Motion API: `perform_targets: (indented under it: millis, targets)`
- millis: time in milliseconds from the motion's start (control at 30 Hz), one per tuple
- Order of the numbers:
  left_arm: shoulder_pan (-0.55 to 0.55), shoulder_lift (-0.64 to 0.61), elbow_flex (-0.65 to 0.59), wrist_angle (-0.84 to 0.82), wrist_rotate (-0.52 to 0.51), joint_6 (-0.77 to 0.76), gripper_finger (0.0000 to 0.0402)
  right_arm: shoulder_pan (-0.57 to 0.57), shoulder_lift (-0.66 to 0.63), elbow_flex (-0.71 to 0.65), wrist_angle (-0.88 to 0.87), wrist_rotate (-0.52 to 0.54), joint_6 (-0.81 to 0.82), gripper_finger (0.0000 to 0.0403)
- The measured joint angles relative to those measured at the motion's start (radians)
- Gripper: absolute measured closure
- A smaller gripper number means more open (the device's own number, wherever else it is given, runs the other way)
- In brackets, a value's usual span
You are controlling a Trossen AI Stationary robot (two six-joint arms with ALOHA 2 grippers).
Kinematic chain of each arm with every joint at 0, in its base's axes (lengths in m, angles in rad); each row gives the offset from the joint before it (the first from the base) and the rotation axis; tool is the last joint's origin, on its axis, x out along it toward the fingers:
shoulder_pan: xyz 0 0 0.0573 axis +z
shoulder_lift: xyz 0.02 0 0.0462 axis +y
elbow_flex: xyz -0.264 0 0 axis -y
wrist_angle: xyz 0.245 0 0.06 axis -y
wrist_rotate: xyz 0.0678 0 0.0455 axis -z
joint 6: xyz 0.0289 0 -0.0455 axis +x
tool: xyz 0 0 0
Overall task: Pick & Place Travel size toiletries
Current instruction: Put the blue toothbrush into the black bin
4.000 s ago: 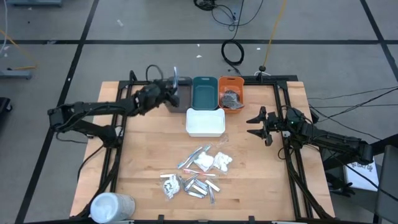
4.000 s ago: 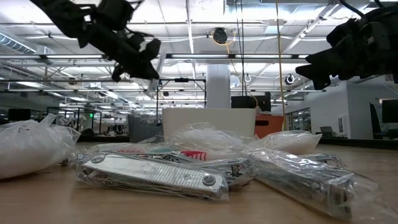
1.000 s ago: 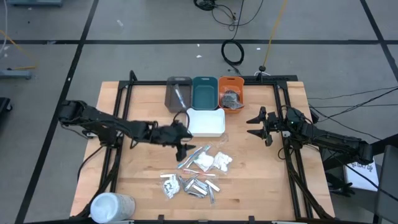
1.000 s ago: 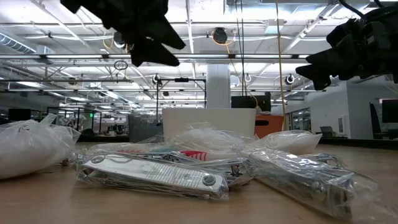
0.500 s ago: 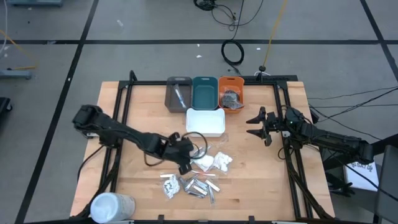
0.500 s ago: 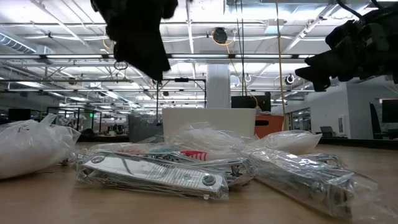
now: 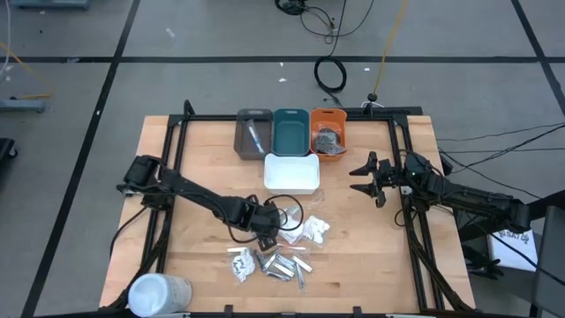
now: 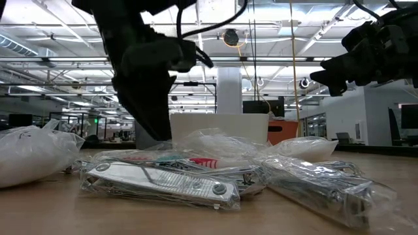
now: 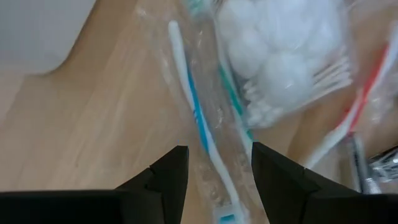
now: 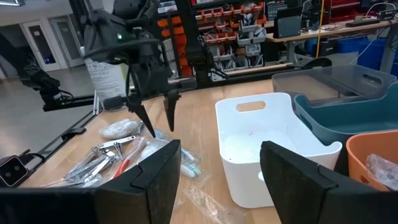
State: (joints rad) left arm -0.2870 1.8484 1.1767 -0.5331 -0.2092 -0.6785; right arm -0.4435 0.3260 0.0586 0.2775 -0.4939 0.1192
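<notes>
The travel size toiletries point(image 7: 282, 243) lie in a loose pile on the wooden table, near the front middle. They include wrapped toothbrushes, a bag of cotton balls point(image 9: 280, 56) and silver packets point(image 8: 163, 183). My left gripper point(image 9: 217, 163) points steeply down over the pile's far left side, open. Its fingers stand on either side of a blue toothbrush in clear wrap point(image 9: 194, 115). The right wrist view shows that gripper point(image 10: 158, 127) just above the wrap. My right gripper point(image 7: 365, 177) waits open at the table's right side, level, with nothing between its fingers.
A white tray point(image 7: 292, 174) stands just beyond the pile. Behind it stand a grey tray point(image 7: 253, 134) holding a slim stick, a teal tray point(image 7: 290, 131) and an orange tray point(image 7: 327, 131) with dark items. A big white cylinder point(image 7: 159, 291) lies at the near left corner.
My left gripper has come from over the grey tray toward the table's near edge. It has sunk toward the toiletries pile and tipped over to point steeply down.
</notes>
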Motion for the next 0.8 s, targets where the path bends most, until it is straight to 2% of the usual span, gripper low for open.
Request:
perform_targets:
  millis: [800]
  targets:
    - [0.016, 0.101, 0.001, -0.013, 0.003, -0.014, 0.0229, 0.0, 0.002, 0.0, -0.006, 0.0, 0.0, 0.0195]
